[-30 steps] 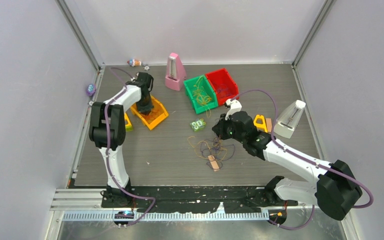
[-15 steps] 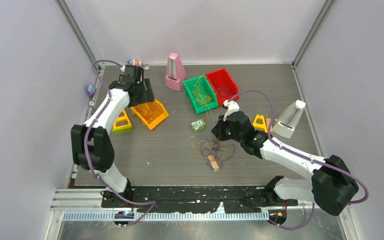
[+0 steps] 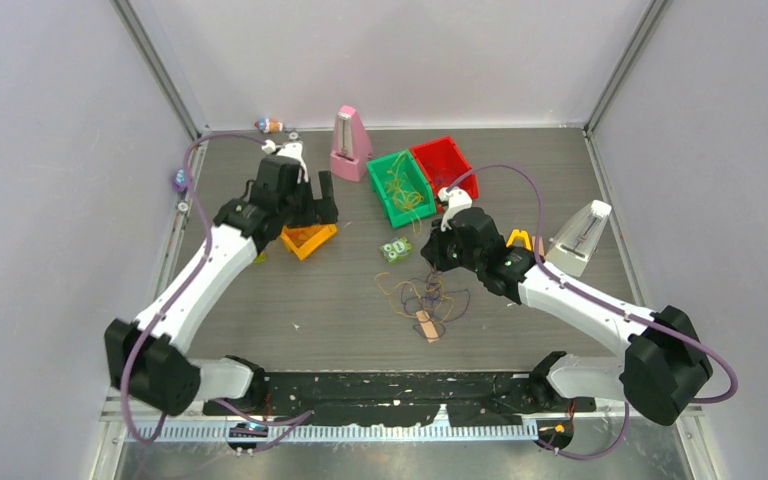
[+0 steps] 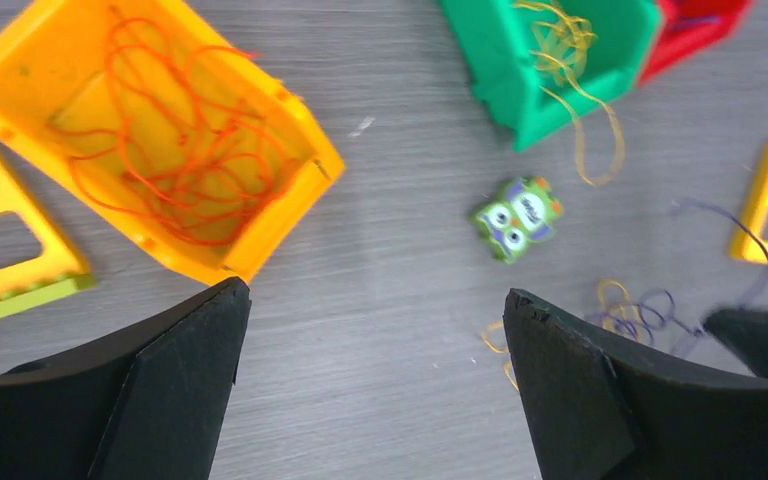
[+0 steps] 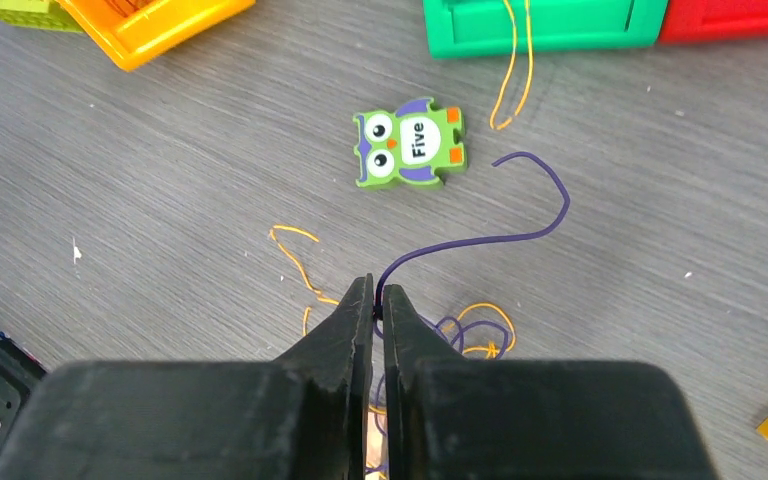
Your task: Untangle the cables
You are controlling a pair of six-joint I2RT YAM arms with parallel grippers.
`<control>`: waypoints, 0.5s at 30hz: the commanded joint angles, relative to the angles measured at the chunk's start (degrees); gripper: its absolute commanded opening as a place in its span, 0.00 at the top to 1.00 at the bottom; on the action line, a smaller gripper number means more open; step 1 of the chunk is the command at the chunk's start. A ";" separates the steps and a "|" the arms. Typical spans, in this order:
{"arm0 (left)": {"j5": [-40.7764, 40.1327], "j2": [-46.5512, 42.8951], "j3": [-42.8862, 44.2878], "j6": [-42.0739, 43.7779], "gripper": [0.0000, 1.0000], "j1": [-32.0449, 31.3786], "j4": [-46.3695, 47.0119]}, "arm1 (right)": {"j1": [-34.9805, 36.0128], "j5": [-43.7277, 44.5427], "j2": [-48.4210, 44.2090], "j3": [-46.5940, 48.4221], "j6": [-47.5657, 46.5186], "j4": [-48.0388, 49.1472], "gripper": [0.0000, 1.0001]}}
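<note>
The table has a matt grey surface with a fine wood-like grain. The orange bin, green bin and red bin on it are smooth, slightly glossy moulded plastic. The fingers of the left gripper and those of the right gripper are dull matt black. The orange cables and purple cable look smooth-sheathed, and the owl tile carries a flat printed face.

The purple cable vanishes behind the right claw; red bin cropped.
</note>
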 commanded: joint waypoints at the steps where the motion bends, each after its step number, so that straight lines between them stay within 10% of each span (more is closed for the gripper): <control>1: 1.48 -9.69 -9.70 1.83 0.00 -5.06 12.88 | 0.00 -0.59 -0.07 4.06 -2.07 -2.58 0.89; 15: 12.37 -12.77 -41.81 7.87 0.02 -17.60 60.25 | -4.30 4.15 -3.26 -2.68 4.22 -7.71 0.77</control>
